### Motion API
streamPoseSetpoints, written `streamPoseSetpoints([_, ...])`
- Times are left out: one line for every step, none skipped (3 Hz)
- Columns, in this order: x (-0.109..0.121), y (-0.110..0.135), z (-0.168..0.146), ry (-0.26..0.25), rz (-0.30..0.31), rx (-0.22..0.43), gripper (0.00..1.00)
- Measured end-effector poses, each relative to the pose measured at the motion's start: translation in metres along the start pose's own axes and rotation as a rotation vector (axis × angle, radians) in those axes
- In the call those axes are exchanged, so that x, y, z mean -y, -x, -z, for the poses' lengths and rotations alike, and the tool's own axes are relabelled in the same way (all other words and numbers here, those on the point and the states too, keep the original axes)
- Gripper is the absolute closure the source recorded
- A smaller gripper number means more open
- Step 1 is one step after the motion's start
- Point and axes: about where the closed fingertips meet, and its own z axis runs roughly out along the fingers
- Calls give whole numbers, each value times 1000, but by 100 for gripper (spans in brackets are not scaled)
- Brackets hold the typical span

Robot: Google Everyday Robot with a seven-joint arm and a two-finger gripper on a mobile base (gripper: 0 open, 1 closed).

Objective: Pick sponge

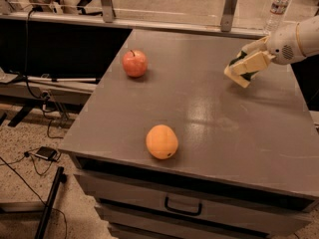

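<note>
The sponge (pixel 236 74), pale yellow foam with a dark green top, is at the far right of the grey table (pixel 199 113). It sits tilted between the cream fingers (pixel 255 61) of my gripper (pixel 242 63). The gripper reaches in from the right edge and is shut on the sponge. It holds the sponge slightly above the table top, with a faint shadow beneath it. The fingers cover part of the sponge.
A red apple (pixel 135 63) lies at the back left of the table and an orange (pixel 161 141) near the front edge. A water bottle (pixel 277 7) stands behind the table at the back right. A drawer with a handle (pixel 183 206) is below the front edge.
</note>
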Motion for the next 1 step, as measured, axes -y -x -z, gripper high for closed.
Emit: streamPoseSetpoints([0,0,0,0,0,0,100])
